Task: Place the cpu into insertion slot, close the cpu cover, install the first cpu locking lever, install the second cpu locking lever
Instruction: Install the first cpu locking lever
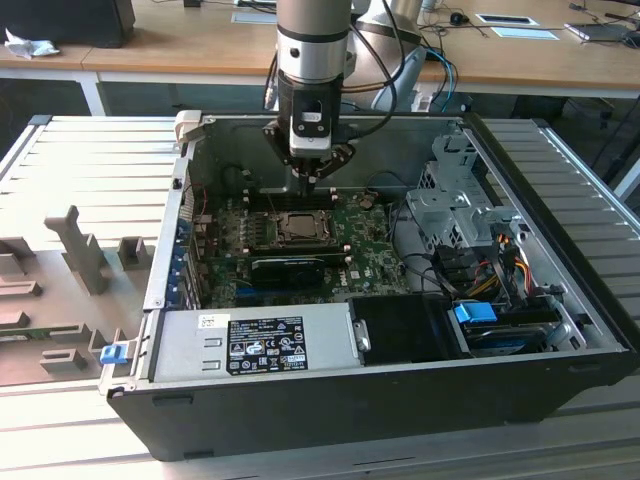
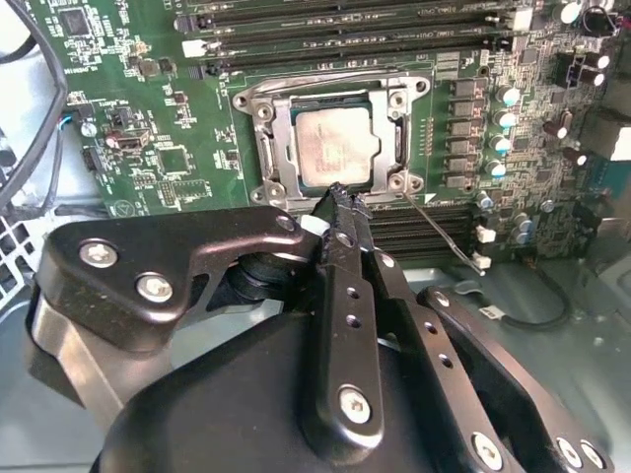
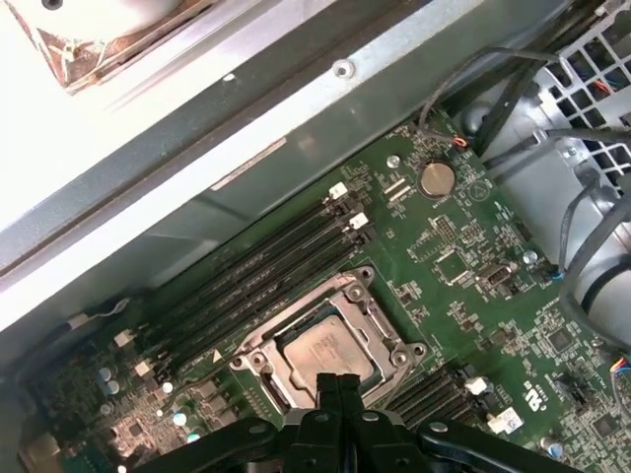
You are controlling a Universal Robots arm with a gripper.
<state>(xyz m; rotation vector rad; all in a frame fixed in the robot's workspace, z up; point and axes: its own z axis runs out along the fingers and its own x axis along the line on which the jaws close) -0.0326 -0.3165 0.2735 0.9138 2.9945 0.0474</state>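
The flat, square cpu [image 2: 333, 148], matte silver-grey, lies in its socket on the green board [image 2: 177, 168], far inside the case. The shiny metal cpu cover [image 2: 268, 148] frames it. The black tool [image 2: 341, 199], tips together, hangs at the socket's edge.

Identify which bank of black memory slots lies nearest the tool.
The bank on the tool's side of the cpu cover, right beside its tip; the other bank lies across the cover, on its far side.
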